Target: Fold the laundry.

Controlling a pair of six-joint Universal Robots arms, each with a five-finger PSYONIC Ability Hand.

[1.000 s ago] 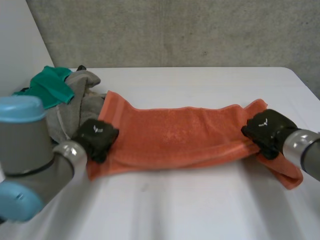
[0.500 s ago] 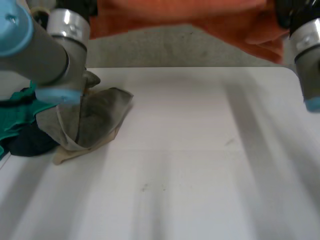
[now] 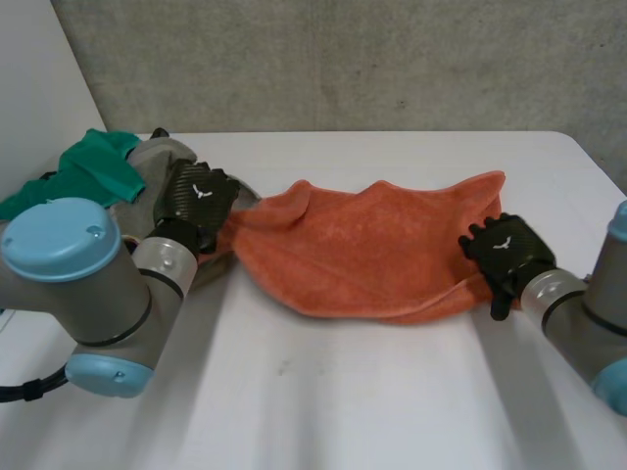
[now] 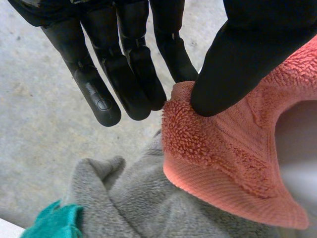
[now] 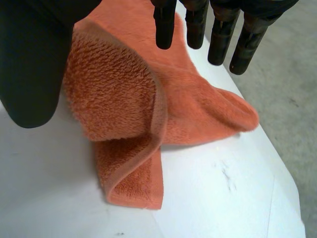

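In the head view the left arm [image 3: 78,274] hides the near side of the grey cloth [image 3: 157,157] and part of the green cloth [image 3: 98,162]. The right hand [image 3: 505,253] covers the end of the orange towel [image 3: 362,245] beneath it, and the right arm [image 3: 588,323] runs off the edge.

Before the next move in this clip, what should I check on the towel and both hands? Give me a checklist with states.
1. Left hand pinching the orange towel at a corner: ok.
2. Right hand holding the towel's other end: not ok; the hand is open.
3. Towel spread flat: not ok; it is bunched, and the end by the right hand is doubled over.
4. Towel apart from the grey cloth: not ok; the pinched corner is held over it.
5. Green cloth apart from the towel: ok.
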